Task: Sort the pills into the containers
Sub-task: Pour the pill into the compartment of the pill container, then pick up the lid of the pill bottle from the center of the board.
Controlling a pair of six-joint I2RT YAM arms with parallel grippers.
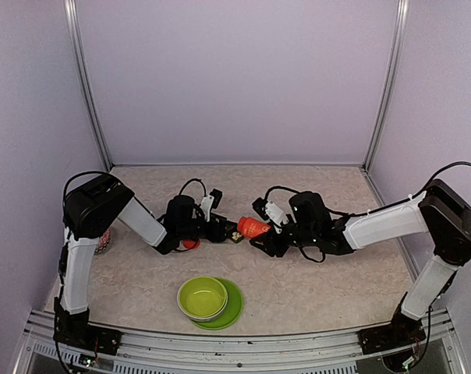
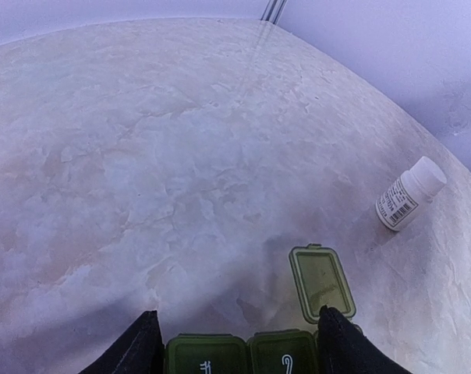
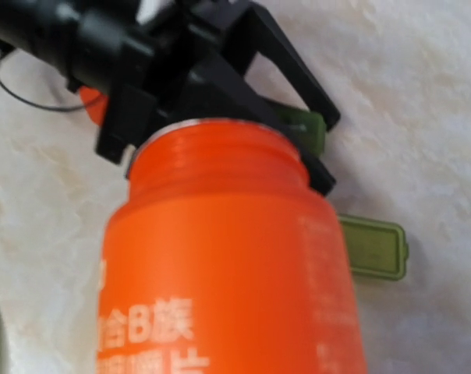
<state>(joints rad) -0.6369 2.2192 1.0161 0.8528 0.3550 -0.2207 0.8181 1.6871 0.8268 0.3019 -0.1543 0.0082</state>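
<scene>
The containers point(image 2: 243, 354), a dark green strip box, sit between my left gripper's fingers point(image 2: 138, 347). Compartments 1 and 2 are lidded, and the third lid point(image 2: 321, 282) stands open. My left gripper point(image 1: 220, 228) is part open around the box point(image 1: 234, 235) at mid-table. My right gripper point(image 1: 268, 226) is shut on the orange-red bottle point(image 1: 254, 227), which is uncapped and tilted with its mouth toward the box. In the right wrist view the bottle point(image 3: 228, 265) fills the frame and hides my fingers; the open lid point(image 3: 372, 247) shows beside it. No pills are visible.
A red cap point(image 1: 190, 244) lies under the left gripper. A lime-green bowl point(image 1: 203, 296) on its plate point(image 1: 232, 308) stands near the front edge. A red-and-white patterned object sits to the left, partly behind my left arm point(image 1: 103, 243).
</scene>
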